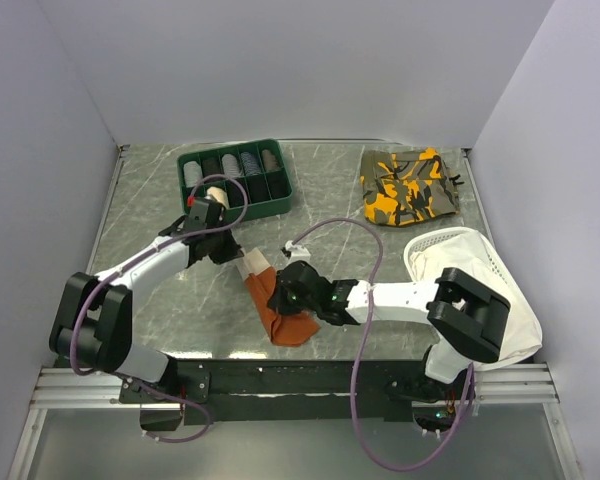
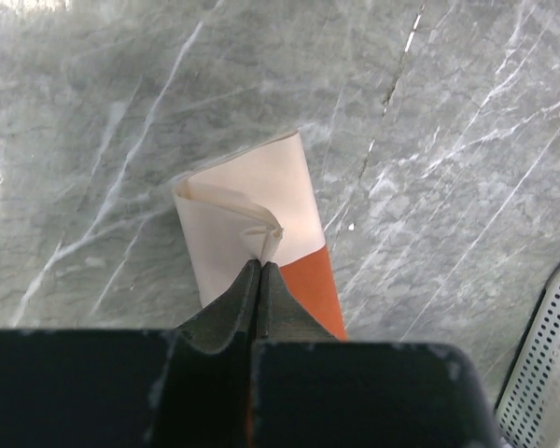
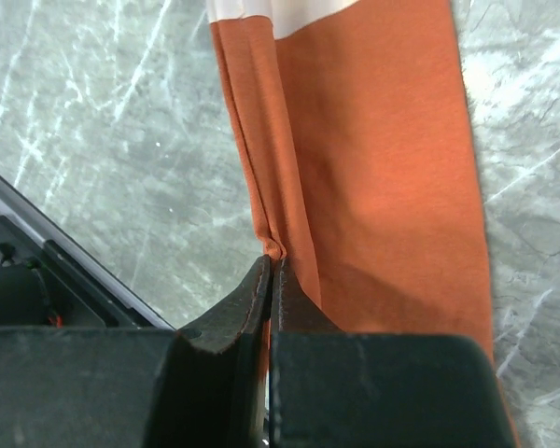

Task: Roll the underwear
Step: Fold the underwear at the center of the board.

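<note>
Lying near the front middle of the table (image 1: 340,200), the underwear (image 1: 292,326) shows from above as a narrow, partly folded strip. Its cream end points toward the left arm and its orange end toward the near edge. The left gripper (image 1: 240,260) sits at the cream end and the right gripper (image 1: 280,298) is over the orange part. A green bin (image 1: 286,190), a camouflage garment (image 1: 410,187) and a white cloth (image 1: 480,255) lie well apart from it.

From the left wrist, the jaws are clenched on a small pinch of the waistband (image 2: 252,187). That corner is lifted into a loose curl, while the rest of the strip lies flat on the marble.

From the right wrist, the jaws are clamped on a raised crease along the left edge of the orange fabric. The cloth beyond them lies flat and smooth.

Folding into a strip is still under way and both grips are set. No real roll has formed yet; the curled waistband corner is at most its start. Nearly all the rolling along the strip seems left to do.
</note>
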You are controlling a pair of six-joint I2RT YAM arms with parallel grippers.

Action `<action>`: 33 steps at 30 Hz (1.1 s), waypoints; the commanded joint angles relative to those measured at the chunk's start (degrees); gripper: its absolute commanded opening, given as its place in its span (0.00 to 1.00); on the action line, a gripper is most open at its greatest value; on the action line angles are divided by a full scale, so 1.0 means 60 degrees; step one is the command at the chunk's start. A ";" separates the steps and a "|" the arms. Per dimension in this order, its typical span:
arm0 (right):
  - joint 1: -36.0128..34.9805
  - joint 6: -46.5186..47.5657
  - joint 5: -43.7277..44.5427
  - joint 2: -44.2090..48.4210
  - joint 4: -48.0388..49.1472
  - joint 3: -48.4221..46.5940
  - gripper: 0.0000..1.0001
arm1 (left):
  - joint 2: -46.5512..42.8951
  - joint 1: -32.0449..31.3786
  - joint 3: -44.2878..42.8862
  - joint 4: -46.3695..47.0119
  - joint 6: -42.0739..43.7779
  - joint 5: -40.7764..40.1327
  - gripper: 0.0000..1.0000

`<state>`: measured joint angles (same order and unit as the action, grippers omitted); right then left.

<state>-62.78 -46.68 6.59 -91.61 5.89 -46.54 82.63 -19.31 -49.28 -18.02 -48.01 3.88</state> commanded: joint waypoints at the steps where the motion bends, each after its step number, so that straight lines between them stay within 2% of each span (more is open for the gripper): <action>1: 0.0137 -0.0218 0.0015 0.0459 0.0322 0.0242 0.00 | 0.0275 -0.0106 -0.0736 0.0206 -0.0173 -0.0617 0.01; 22: 0.1001 -0.0731 -0.0278 0.0137 0.0951 0.1019 0.00 | 0.2516 -0.0722 -0.2333 -0.0204 -0.0187 -0.1042 0.01; 33: 0.1177 -0.0980 -0.0117 -0.0126 0.0923 0.1122 0.00 | 0.3030 -0.0795 -0.2846 -0.0336 -0.0143 -0.1130 0.01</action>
<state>-55.96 -51.66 5.15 -91.88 11.57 -40.73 100.36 -24.18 -63.18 -21.69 -49.01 -0.12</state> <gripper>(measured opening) 0.017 0.024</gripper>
